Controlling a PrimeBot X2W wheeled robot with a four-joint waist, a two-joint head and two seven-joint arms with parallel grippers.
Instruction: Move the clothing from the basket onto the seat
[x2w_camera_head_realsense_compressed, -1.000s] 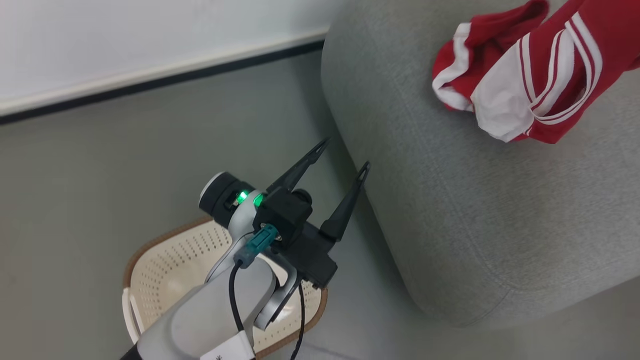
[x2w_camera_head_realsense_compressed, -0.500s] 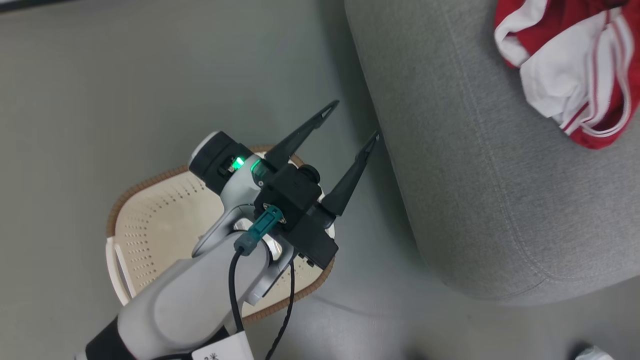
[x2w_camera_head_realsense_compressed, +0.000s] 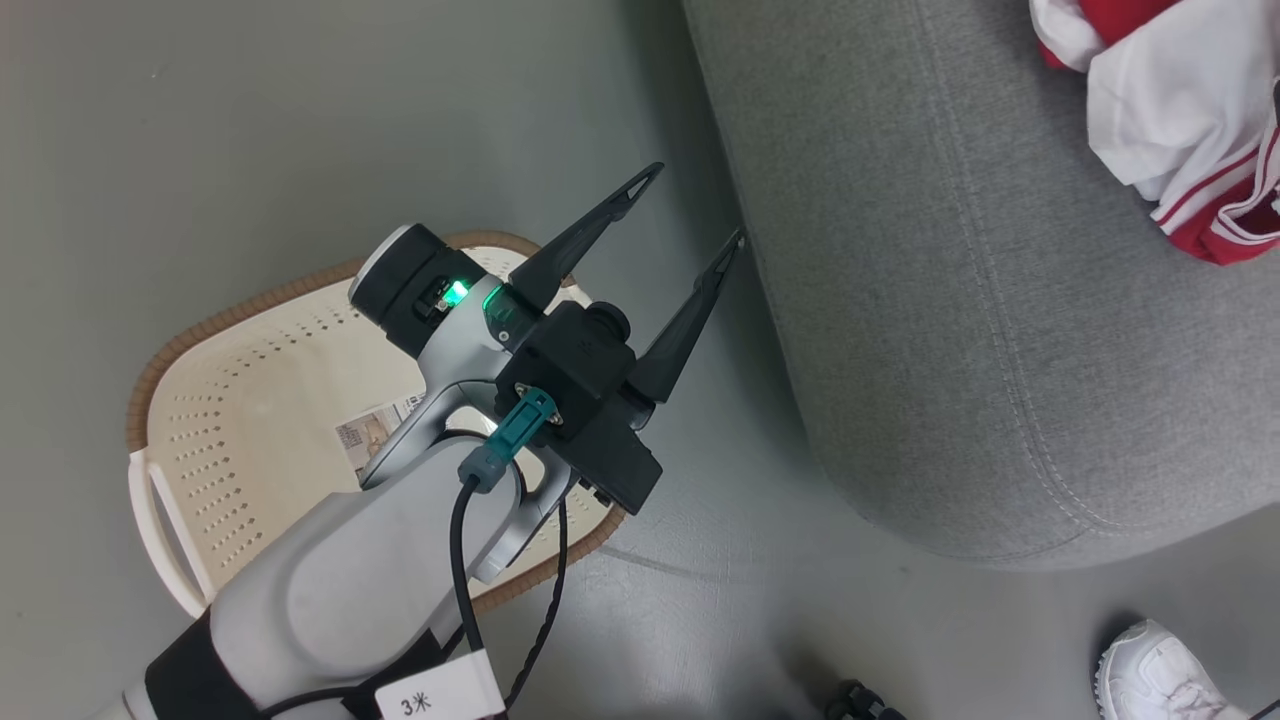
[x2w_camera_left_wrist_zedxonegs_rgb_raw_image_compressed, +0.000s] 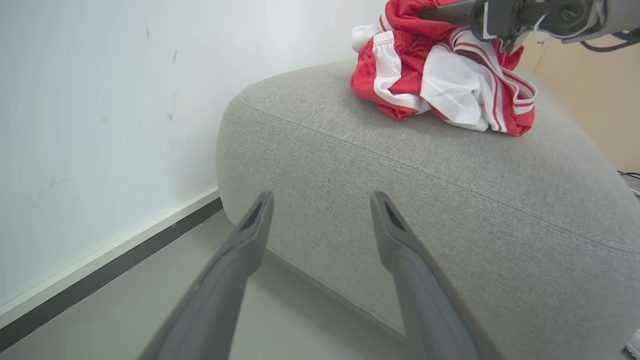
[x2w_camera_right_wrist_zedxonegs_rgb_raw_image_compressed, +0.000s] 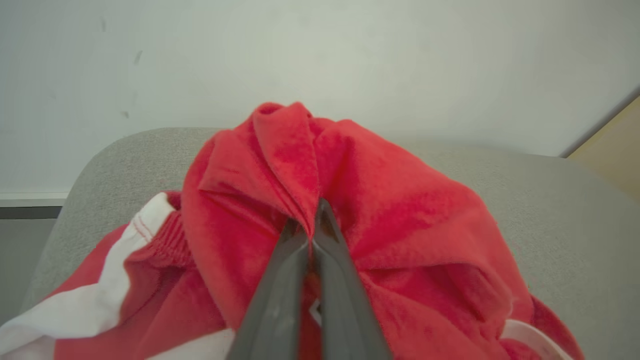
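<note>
Left hand apart near basket, tag "3米" on its arm; right hand clamped on clothing.

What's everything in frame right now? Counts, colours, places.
clothing: one bunched heap, garment count unclear, red with white panels, on top of the seat
seat: 1, grey fabric, beside the basket
basket: 1, cream with brown rim, on the floor; visible part holds no clothing
paper label: 1, printed, on the basket's bottom
floor: grey
wall: white, dark baseboard, behind the seat
shoe: 1, white, a person's, floor at head view's lower right
left claw: dark, open, above the basket's rim, near the seat's side
right claw: dark, shut on the clothing
</note>
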